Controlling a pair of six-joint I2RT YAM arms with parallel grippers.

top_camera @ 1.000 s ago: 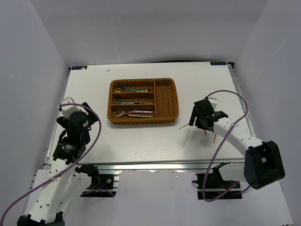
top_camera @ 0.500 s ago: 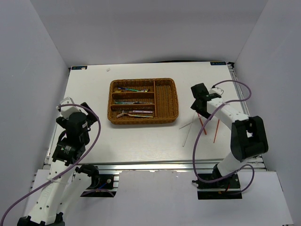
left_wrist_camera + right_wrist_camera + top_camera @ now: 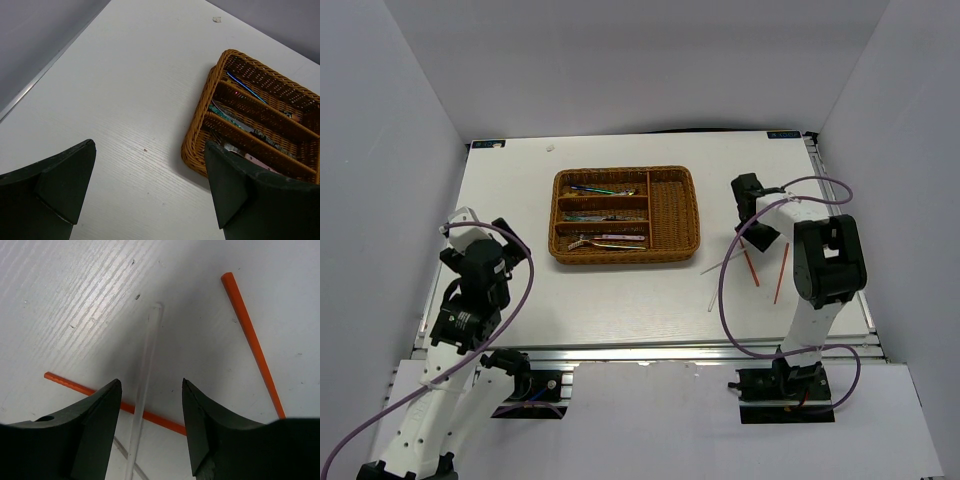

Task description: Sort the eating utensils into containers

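The right gripper (image 3: 151, 385) hangs low over the table (image 3: 620, 290) right of the wicker tray (image 3: 675, 215), jaws apart astride a white chopstick (image 3: 149, 347), not pinching it; one orange chopstick (image 3: 90, 390) crosses it, another orange chopstick (image 3: 252, 345) lies near. The left gripper (image 3: 150, 147) gapes wide, empty

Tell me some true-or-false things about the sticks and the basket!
1. The right gripper has a white chopstick between its fingers. True.
2. The left gripper holds a spoon. False: it is open and empty, above bare table.
3. Two orange chopsticks lie on the table outside the tray. True.
4. The tray is empty. False: utensils lie in its long slots.
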